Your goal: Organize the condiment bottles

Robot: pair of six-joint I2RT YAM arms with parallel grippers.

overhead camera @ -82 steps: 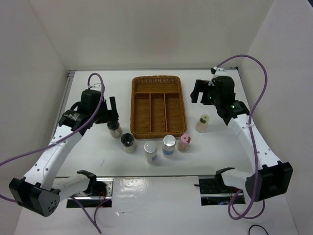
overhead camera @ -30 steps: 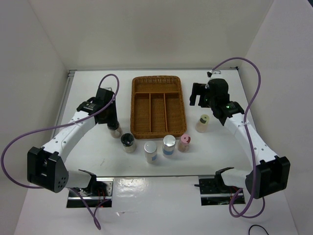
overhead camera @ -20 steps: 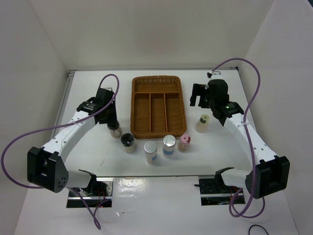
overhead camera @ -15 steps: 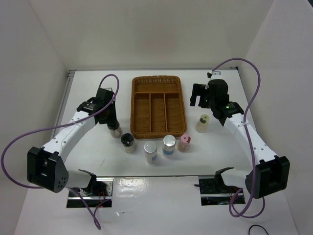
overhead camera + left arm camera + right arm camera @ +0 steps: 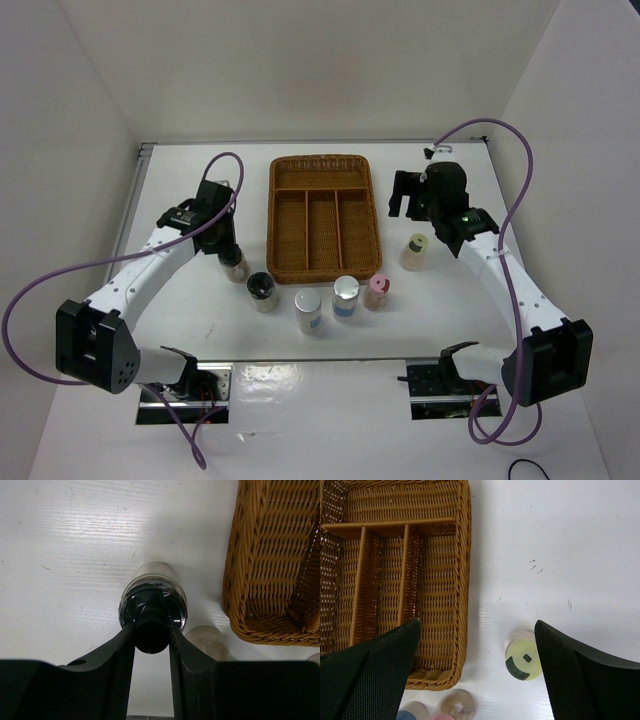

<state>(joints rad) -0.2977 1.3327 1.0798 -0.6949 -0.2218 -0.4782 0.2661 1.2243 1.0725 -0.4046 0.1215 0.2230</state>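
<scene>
Left wrist view put the likeliest trouble at the grip itself: the left tool (image 5: 151,630) had hold only of the top of the black-lidded jar (image 5: 152,600), high on its dark lid and not on the glass body. A hold that high and narrow could, I judged, let the jar swing, tilt or slip free on the lift. A loose lid might even part from the jar. The wicker tray (image 5: 250,580) stood just beside the jar, so a slanted lift could catch the jar's foot on the woven wall. In the top view the second black-lidded jar (image 5: 263,289) stood near on the surface (image 5: 180,320) and could be knocked by a low sideways move. The left tool stood narrowed onto the lid, both fingers (image 5: 120,650) appearing to touch it, and the jar stood upright on the surface, outside the tray. The right tool (image 5: 476,625) gaped fully wide and grasped nothing, hanging above the bare surface between the tray's right wall and the yellow-green-lidded jar (image 5: 523,659). The white-lidded jar (image 5: 308,305), silver-lidded jar (image 5: 345,292) and pink-lidded jar (image 5: 379,285) stood in a row in front of the tray, whose compartments held no jar.
</scene>
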